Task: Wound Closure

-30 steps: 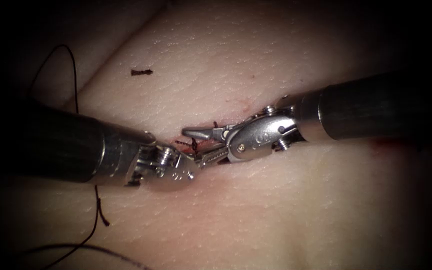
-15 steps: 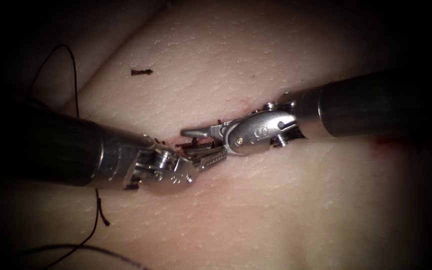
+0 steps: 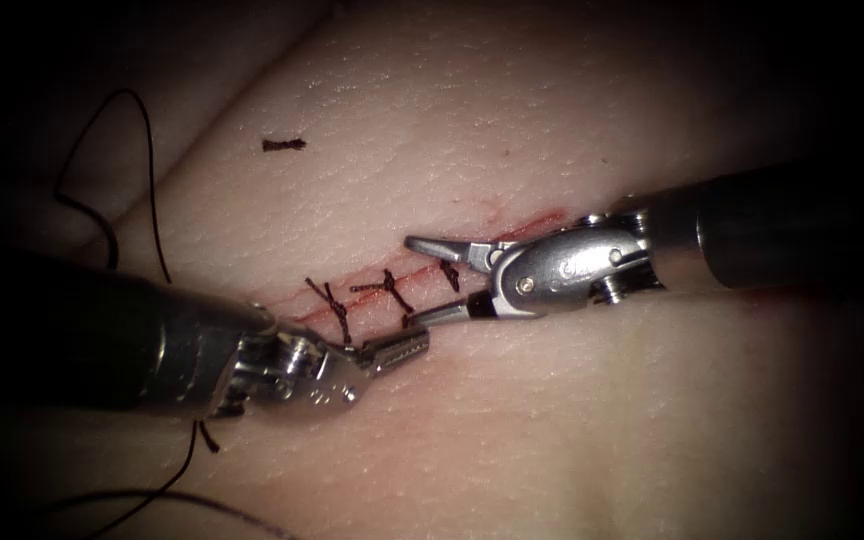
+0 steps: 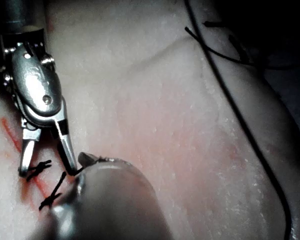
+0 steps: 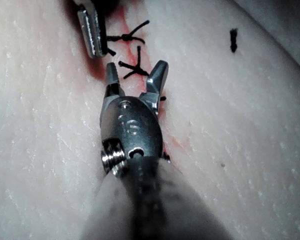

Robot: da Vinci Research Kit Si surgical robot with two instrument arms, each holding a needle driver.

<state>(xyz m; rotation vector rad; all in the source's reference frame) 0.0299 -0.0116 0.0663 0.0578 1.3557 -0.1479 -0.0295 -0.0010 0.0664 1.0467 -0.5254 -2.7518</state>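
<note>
Tissue [image 3: 552, 420] with stitched cut [image 3: 392, 290]. Your right end effector [image 3: 430, 280] is spread wide, empty, over the stitches [image 3: 389, 288]. Your left end effector [image 3: 397, 350]: can't tell its state.

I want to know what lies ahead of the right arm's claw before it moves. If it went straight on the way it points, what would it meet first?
Probably the knotted stitches across the cut, then the left claw. The right claw is open, holding nothing, pointing along the cut toward the picture's left. Depth above the tissue is unclear.
</note>
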